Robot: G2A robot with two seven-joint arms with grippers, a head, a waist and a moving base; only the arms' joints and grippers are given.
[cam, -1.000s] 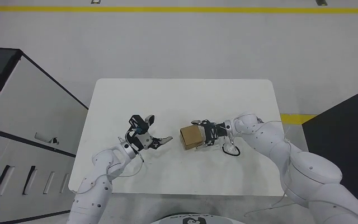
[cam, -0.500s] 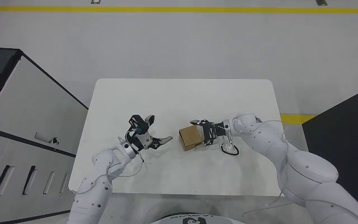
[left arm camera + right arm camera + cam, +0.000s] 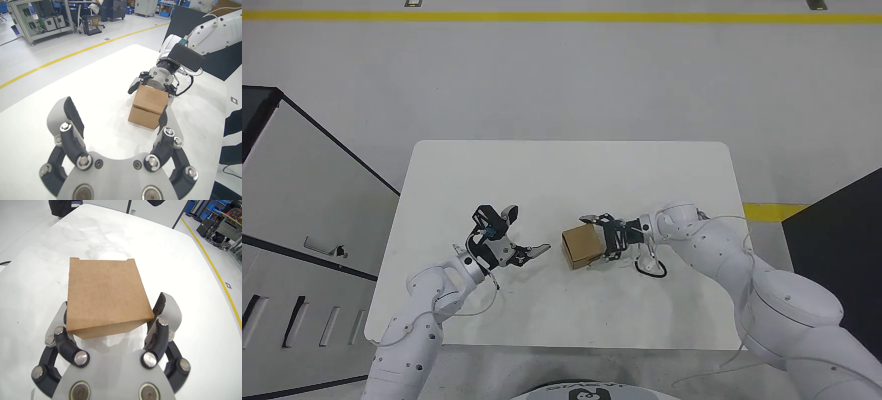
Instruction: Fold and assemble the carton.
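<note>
White table, carton at frame centre; grey floor, yellow line along the top.
We see the right gripper spread around the carton's end, one finger against it; the left gripper is wide open, holding nothing, left of it.

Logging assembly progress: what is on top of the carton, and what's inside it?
Nothing rests on the carton: its top face is bare cardboard. Every visible face is closed, so the inside is hidden. The open right gripper flanks one end.

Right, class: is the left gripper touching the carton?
No, the left gripper hangs open over bare table, with a clear gap to the carton.
</note>
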